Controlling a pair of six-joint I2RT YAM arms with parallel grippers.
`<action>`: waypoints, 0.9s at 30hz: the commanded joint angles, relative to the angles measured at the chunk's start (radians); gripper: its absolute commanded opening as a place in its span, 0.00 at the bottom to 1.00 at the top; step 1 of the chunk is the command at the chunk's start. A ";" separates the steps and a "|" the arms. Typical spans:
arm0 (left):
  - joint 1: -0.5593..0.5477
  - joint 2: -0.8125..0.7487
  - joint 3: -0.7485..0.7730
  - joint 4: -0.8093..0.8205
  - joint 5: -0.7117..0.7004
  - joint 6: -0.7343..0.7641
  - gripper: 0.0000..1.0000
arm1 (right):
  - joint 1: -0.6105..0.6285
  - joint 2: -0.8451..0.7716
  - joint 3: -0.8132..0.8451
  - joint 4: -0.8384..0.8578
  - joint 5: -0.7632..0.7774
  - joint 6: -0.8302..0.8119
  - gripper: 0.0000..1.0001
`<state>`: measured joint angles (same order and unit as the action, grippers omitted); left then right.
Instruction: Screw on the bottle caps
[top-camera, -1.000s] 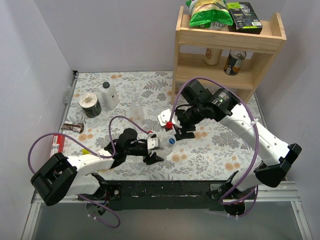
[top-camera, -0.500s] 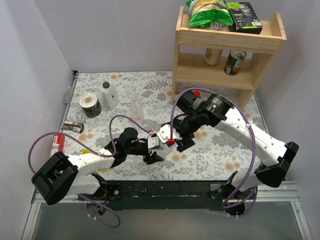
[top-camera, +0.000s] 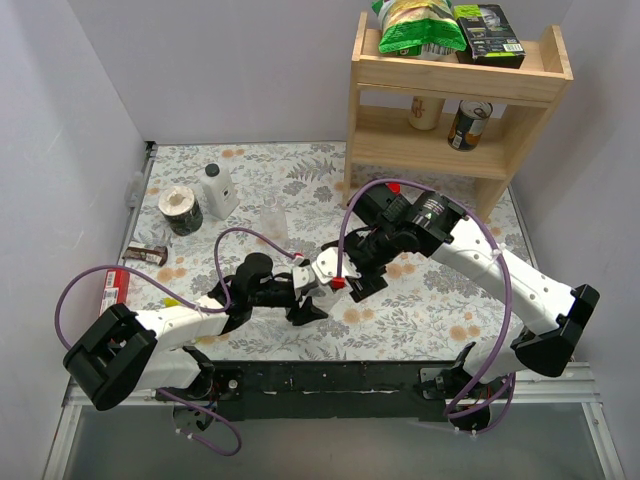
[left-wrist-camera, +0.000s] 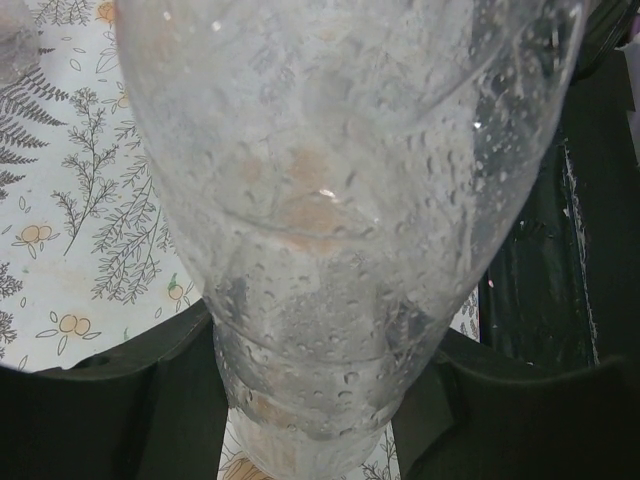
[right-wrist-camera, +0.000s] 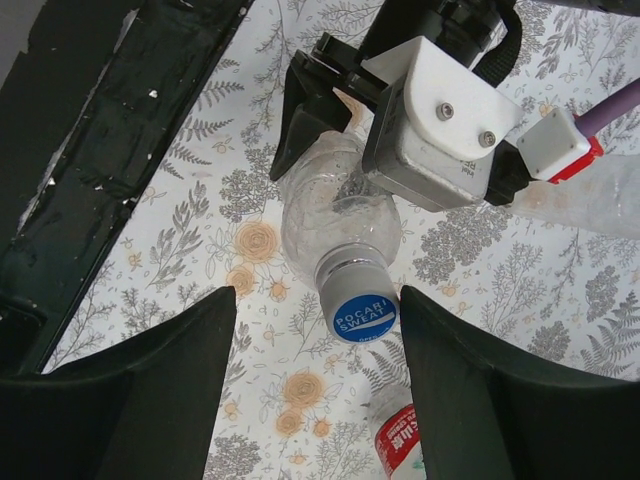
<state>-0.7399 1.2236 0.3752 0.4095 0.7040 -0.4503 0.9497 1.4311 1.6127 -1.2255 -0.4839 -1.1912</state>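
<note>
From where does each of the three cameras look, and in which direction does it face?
Top external: above and behind the arms, looking down on the flower-patterned table; both arms show, left gripper and right gripper close together.
Left wrist: on the left arm, facing along its black fingers, which clamp the clear plastic bottle.
Right wrist: on the right arm, facing down between its open fingers at the round blue plastic cap.
Shared: both wrist views show that bottle.

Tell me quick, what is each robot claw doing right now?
Left gripper: closed, holding the clear bottle.
Right gripper: open, its fingers either side of the blue cap, not touching it.
</note>
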 joint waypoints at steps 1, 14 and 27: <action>0.019 -0.019 0.014 0.075 0.005 -0.030 0.00 | 0.006 -0.031 -0.023 0.020 0.053 0.099 0.72; 0.027 -0.032 -0.010 0.101 -0.024 -0.060 0.00 | 0.004 -0.026 -0.016 0.048 0.097 0.217 0.68; 0.057 -0.035 -0.022 0.147 -0.066 -0.133 0.00 | 0.004 -0.098 -0.080 -0.006 0.110 0.269 0.64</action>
<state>-0.7147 1.2198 0.3527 0.4911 0.6937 -0.5285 0.9482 1.3903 1.5806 -1.1416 -0.3592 -0.9627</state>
